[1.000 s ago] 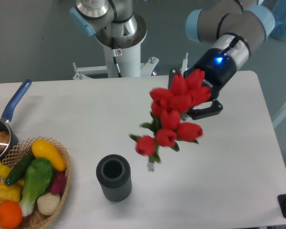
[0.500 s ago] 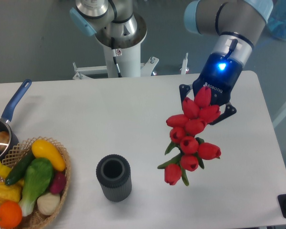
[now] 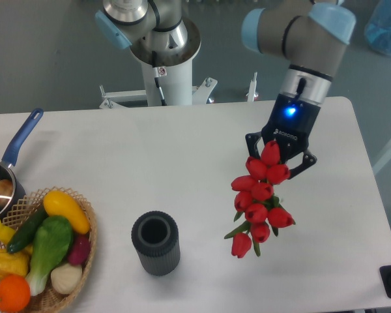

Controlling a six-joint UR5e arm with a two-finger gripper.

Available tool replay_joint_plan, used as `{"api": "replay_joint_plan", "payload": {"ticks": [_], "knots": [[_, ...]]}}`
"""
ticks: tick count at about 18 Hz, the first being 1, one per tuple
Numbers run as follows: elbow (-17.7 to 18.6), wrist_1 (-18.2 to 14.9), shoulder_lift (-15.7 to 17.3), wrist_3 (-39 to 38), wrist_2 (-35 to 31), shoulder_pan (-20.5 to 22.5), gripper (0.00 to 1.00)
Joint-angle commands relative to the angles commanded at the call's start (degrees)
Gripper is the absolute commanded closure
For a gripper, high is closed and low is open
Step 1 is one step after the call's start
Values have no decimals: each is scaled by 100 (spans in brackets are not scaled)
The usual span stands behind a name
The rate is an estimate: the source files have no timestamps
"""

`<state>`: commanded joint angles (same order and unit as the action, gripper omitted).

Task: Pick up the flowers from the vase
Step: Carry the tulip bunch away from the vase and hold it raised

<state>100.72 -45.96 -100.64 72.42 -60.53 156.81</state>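
Gripper [image 3: 281, 154] right of centre clamped on red flowers [image 3: 259, 195], empty vase [image 3: 156, 243] lower centre, well apart

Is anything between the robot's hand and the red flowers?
No. The gripper already has the flowers, and nothing sits between them. The bunch hangs below it, clear of the empty vase, which stands off to the side on the table.

A robotics lab: an arm's white pedestal [image 3: 171, 78] was bolted behind a white surface [image 3: 117, 169], the floor grey.
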Motion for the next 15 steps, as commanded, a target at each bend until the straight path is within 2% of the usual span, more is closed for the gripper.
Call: {"api": "replay_joint_plan", "payload": {"ticks": [2, 6, 9, 11, 13, 15], "knots": [[-17, -297, 61, 0, -213, -89, 100], [-35, -343, 158, -9, -345, -98, 100], [-263, -430, 228, -70, -1107, -168, 100], [-386, -588, 202, -62, -1496, -431, 97], [-491, -773, 194, 9, -1629, -493, 96], [-658, -1106, 176, 26, -1699, -511, 95]]}}
